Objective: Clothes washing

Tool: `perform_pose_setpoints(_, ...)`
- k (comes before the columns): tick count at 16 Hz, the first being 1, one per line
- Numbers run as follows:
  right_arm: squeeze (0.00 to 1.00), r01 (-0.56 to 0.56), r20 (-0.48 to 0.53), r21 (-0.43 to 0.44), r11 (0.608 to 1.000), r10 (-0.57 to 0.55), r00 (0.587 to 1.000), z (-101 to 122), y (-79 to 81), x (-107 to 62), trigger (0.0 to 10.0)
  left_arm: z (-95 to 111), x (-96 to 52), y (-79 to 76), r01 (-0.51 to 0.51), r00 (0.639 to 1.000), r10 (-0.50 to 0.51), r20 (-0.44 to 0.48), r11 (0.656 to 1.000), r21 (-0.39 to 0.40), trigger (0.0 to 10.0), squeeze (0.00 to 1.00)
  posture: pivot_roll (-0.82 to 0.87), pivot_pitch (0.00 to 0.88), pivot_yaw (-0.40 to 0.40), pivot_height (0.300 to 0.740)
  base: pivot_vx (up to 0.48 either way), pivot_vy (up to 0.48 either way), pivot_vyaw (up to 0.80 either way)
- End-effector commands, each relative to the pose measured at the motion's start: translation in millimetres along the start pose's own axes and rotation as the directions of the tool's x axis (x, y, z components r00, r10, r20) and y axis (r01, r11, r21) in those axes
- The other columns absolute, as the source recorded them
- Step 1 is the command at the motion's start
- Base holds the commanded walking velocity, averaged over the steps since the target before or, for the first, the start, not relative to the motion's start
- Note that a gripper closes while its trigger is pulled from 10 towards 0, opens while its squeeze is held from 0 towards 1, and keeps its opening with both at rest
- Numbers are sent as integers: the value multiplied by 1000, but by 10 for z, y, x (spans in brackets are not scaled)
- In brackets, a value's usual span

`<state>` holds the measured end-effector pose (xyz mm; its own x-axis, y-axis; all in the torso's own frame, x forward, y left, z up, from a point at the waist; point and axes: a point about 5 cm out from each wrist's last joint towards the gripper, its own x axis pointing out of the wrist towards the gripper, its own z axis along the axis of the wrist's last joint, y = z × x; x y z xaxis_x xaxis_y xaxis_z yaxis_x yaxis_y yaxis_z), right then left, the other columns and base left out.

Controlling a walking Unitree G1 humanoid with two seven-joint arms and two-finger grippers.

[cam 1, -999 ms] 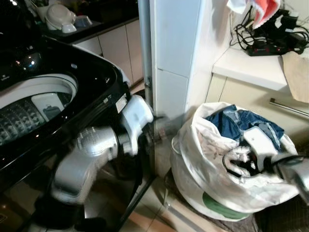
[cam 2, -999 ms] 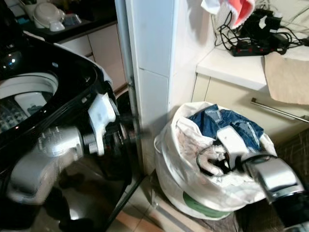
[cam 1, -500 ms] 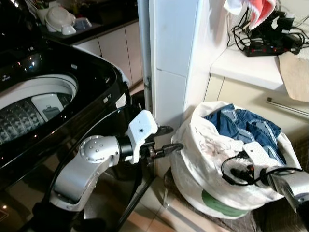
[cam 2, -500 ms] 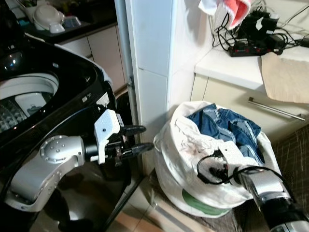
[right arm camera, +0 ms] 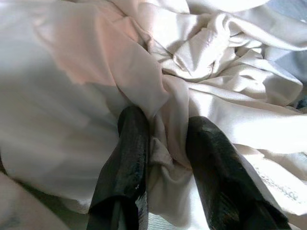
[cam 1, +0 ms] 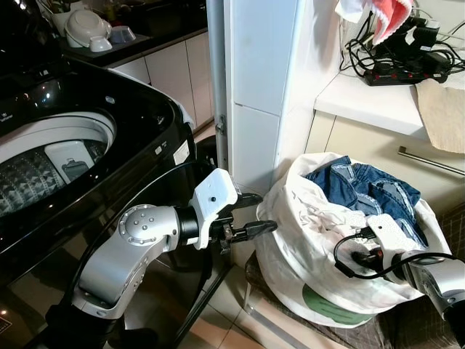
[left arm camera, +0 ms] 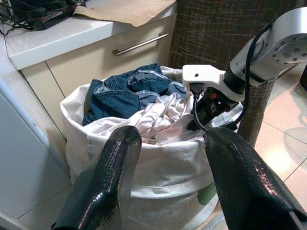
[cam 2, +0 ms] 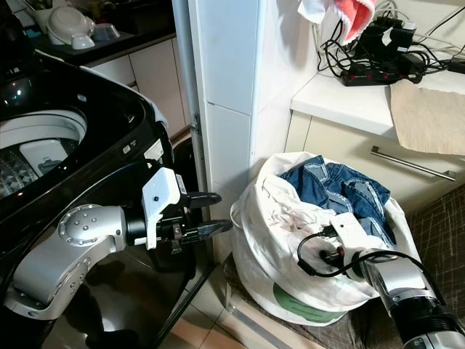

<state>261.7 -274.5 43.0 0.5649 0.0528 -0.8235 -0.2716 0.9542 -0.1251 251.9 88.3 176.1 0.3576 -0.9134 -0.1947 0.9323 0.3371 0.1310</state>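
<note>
Beside the black washing machine (cam 1: 87,138), a white laundry bag (cam 1: 305,269) of jeans (cam 1: 363,190) sits on a chair. Left tool (cam 1: 256,214) hangs open before it; right tool (right arm camera: 163,143) pinches white cloth (right arm camera: 225,96) inside.

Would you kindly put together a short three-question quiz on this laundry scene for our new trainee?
1. True or false: the left gripper has its jaws apart, short of the white laundry bag.
2. Multiple choice: what lies at the back of the bag's top? A) a red towel B) blue denim C) a black shoe
3. Short answer: what is between the jaws of the right gripper?

Key
1. True: in the left wrist view the two black fingers stand spread with the bag beyond them.
2. B.
3. A fold of white cloth inside the bag; the jaws sit on either side of it.
</note>
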Motion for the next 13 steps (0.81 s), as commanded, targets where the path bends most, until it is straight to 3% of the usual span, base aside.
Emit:
perform_pose_setpoints(1, 0, 10, 22, 8, 1000, -10, 1000, 59, -40, -12, 0, 34, -15, -5, 1, 1000, -1, 10, 1000, -2, 10000, 0, -105, 0, 46, 740, 0, 0, 0)
perform_pose_setpoints(5, 0, -3, 31, 13, 1000, 3, 1000, 71, -38, -14, 0, 38, -22, -8, 5, 1000, -5, 8, 1000, -9, 10000, 0, -105, 0, 46, 740, 0, 0, 0)
perform_pose_setpoints(8, 0, -20, 67, 63, 998, 16, 998, 105, -84, -63, 0, 42, -13, 1, 1, 1000, -1, 7, 1000, -5, 10000, 0, -107, 0, 49, 740, 0, 0, 0)
perform_pose_setpoints(13, 0, -134, 235, 132, 982, 100, 967, 383, -121, -365, 0, 81, -8, 41, -37, 999, 37, 27, 999, 8, 10000, 0, -103, 0, 41, 740, 0, 0, 0)
